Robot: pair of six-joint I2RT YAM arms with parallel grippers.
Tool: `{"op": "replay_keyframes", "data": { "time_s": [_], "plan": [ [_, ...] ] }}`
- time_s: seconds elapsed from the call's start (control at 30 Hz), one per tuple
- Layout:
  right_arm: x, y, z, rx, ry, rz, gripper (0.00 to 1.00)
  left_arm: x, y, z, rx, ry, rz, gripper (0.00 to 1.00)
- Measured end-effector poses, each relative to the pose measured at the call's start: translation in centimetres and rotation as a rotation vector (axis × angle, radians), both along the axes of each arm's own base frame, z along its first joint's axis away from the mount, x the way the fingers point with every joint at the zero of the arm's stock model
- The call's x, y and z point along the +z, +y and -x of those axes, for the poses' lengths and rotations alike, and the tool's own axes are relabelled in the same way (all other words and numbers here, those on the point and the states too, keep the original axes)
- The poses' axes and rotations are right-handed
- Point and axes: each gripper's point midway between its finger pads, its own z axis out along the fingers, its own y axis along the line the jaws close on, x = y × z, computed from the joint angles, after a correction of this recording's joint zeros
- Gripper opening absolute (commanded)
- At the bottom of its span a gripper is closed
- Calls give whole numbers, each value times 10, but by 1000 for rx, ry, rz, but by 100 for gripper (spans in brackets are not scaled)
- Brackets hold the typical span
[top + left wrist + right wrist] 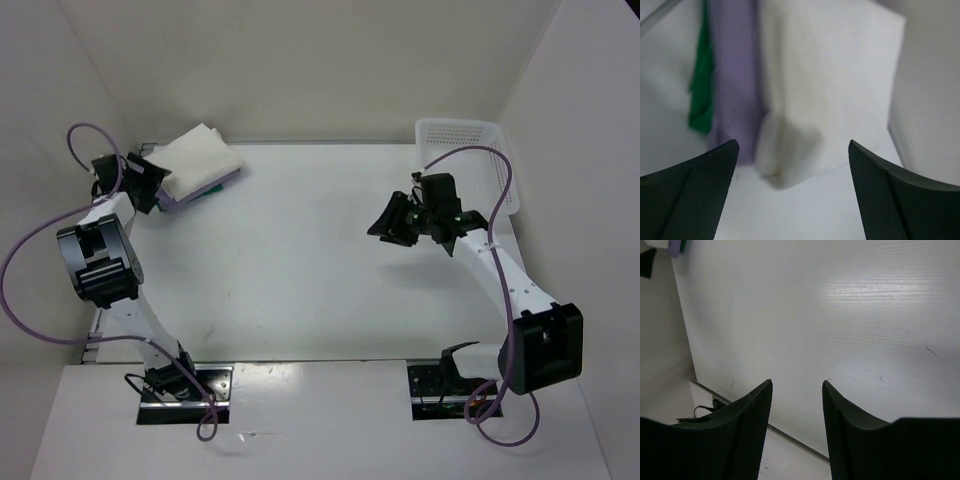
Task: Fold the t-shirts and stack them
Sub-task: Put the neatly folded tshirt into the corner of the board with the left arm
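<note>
Cream shirt [825, 90] lying folded atop purple shirt [735, 75], green shirt [701, 85]; soft, limp, likely sagging unless gripping folded edge. Left end effector [792, 150], right end effector [797, 385] both gaping, empty.

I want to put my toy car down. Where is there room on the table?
The big bare patch is the middle of the table, between the folded t-shirt stack at the far left and the white basket at the far right. It's crowded by the stack, where the left fingers sit close.

Soft matt cloth t-shirts [830, 75] on smooth, faintly glossy table [840, 315].
</note>
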Motion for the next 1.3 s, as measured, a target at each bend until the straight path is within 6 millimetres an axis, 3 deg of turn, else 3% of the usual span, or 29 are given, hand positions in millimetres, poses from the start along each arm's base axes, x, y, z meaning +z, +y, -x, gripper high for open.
{"op": "replay_keyframes", "data": {
  "time_s": [0.07,0.13,0.2,0.37,0.47,0.6,0.63,0.8,1.13,1.3],
  "plan": [
    [0,1,1,6,0,-3,50,-20,-4,24,32,62,26,100],
    [1,1,1,9,0,-5,50,-20,-15,38,34,77,21,100],
    [0,1,1,11,0,-5,52,-1,-24,47,35,47,0,100],
    [-4,0,7,15,8,-6,54,69,-39,69,42,-101,-52,100],
    [-7,0,13,17,13,-7,59,90,-48,84,23,-156,-57,100],
    [-10,-1,18,13,26,-14,95,78,-70,99,-40,-104,-38,100],
    [-11,-1,19,13,27,-14,100,72,-79,102,-62,-83,-31,100],
    [-12,-3,19,4,28,-6,100,53,-122,135,-182,1,-14,100],
    [-8,1,25,12,20,-13,100,76,-174,185,-380,-12,-94,100],
    [4,0,30,7,-9,-25,100,69,-194,207,-468,16,-107,100]
  ]
}}
